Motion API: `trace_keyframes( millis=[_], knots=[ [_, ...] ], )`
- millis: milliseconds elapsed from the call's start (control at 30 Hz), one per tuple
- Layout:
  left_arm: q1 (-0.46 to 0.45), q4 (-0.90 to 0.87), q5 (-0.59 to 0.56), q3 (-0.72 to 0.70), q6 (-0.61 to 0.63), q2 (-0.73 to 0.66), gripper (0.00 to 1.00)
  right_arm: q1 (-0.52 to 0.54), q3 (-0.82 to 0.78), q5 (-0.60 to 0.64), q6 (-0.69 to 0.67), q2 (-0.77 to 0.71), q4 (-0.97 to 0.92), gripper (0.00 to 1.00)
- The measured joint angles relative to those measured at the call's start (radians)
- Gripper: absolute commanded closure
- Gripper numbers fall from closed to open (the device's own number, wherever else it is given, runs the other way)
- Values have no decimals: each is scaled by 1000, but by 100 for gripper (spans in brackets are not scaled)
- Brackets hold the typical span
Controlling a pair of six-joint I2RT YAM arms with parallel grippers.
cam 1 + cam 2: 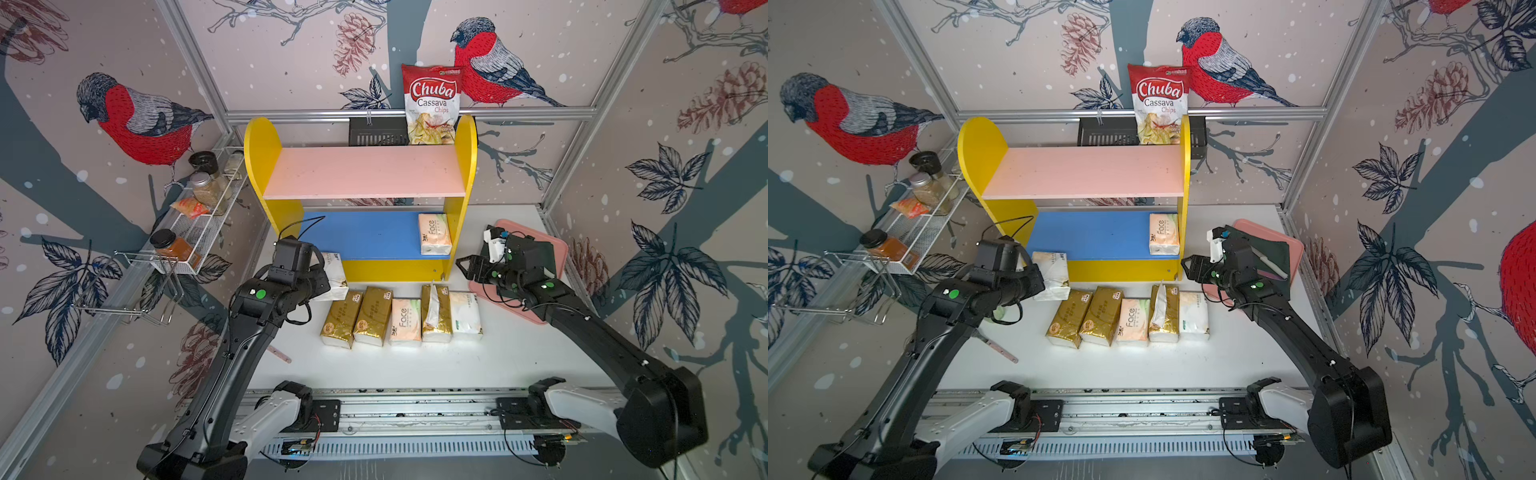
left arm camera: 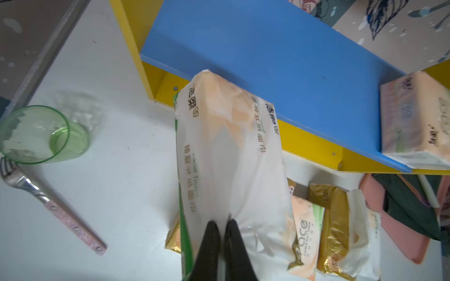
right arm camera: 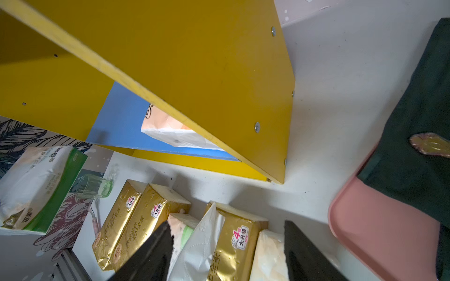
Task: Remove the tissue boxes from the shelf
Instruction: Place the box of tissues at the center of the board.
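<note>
Two gold foil packs point(image 1: 345, 320) as guide, set soft white tissue pack point(image 2: 231, 158), clamped in left claw point(image 2: 221, 222), alongside, avoiding gaping right claw point(image 3: 229, 226).

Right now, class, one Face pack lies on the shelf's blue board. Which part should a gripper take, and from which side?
Probably its near end, approached from the open front. The Face pack lies flat, lengthwise front to back, at the blue board's front edge; the yellow side panel close on its right and the pink board above hinder other approaches.
</note>
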Motion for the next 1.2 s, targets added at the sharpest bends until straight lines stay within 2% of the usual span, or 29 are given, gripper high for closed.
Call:
trace_keyframes(
  millis=[300,500,833,1200],
  knots=[
    [78,-51,2,-34,85,102,100,1,12,-18,-4,42,27,26],
    [144,-52,12,2,223,188,100,-1,19,-30,-4,59,38,26],
    [245,0,149,7,420,269,100,-2,39,-40,-4,97,49,26],
    [293,34,181,-16,493,348,100,6,63,-53,0,148,64,27]
  ],
)
